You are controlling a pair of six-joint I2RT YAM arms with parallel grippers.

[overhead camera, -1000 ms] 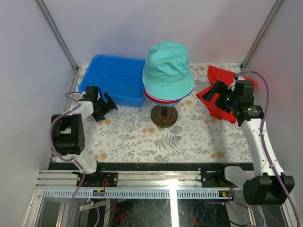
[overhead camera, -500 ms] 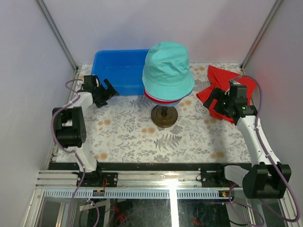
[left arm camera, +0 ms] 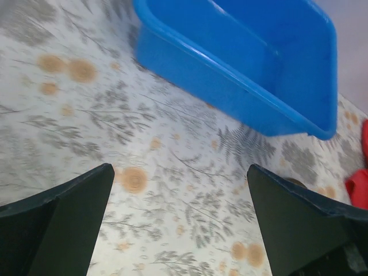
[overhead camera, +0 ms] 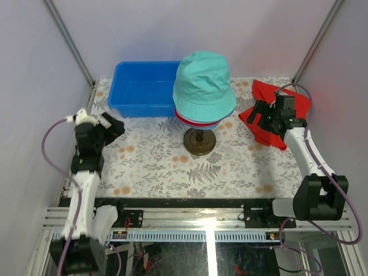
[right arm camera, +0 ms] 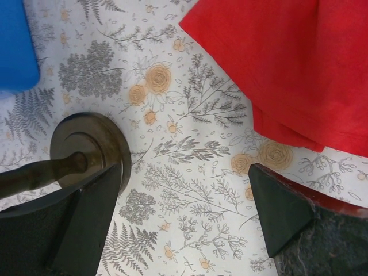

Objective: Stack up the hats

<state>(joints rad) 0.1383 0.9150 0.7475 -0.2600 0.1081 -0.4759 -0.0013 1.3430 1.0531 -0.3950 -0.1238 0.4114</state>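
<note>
Floral tablecloth (overhead camera: 161, 167); hats (overhead camera: 204, 86) stacked centrally.

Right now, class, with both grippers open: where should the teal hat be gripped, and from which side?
Grip the teal hat by its brim on the right, coming in sideways with the right gripper, which looks the nearer one. The brim is a thin flap flaring out over the red hat beneath, so two fingers can pinch it. The crown is too broad and rounded.
</note>
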